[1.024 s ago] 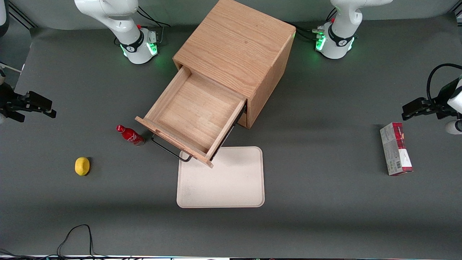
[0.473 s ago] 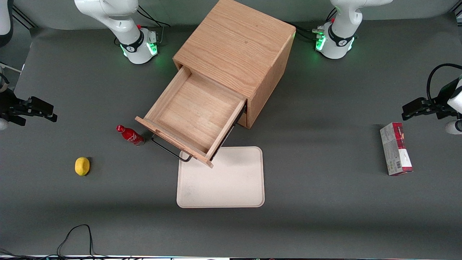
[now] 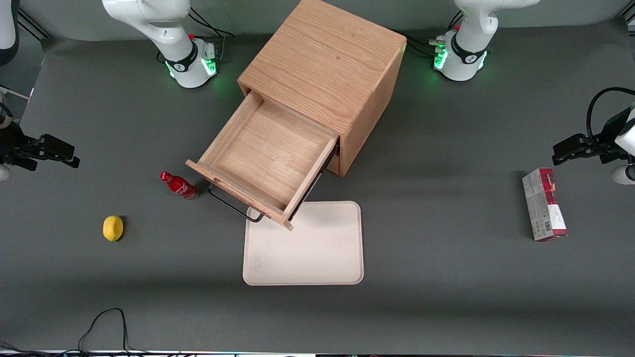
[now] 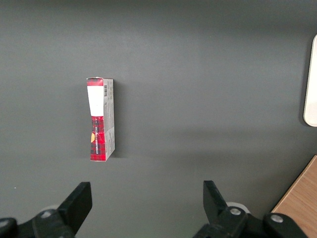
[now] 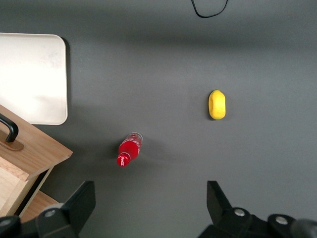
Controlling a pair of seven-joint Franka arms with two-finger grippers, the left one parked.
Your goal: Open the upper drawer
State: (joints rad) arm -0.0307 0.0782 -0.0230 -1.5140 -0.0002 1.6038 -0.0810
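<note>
The light oak-wood upper drawer (image 3: 268, 161) with its black wire handle (image 3: 234, 207) stands pulled out at frame centre in the front view. The right arm's black two-finger gripper (image 3: 72, 159) hangs at the left edge, fingers spread wide and empty, well apart from the drawer toward the working arm's end of the table.

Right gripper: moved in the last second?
Yes, slightly. The right gripper, open, has barely shifted at the working arm's end of the table, away from the red bottle. The upper drawer stays pulled out.
</note>
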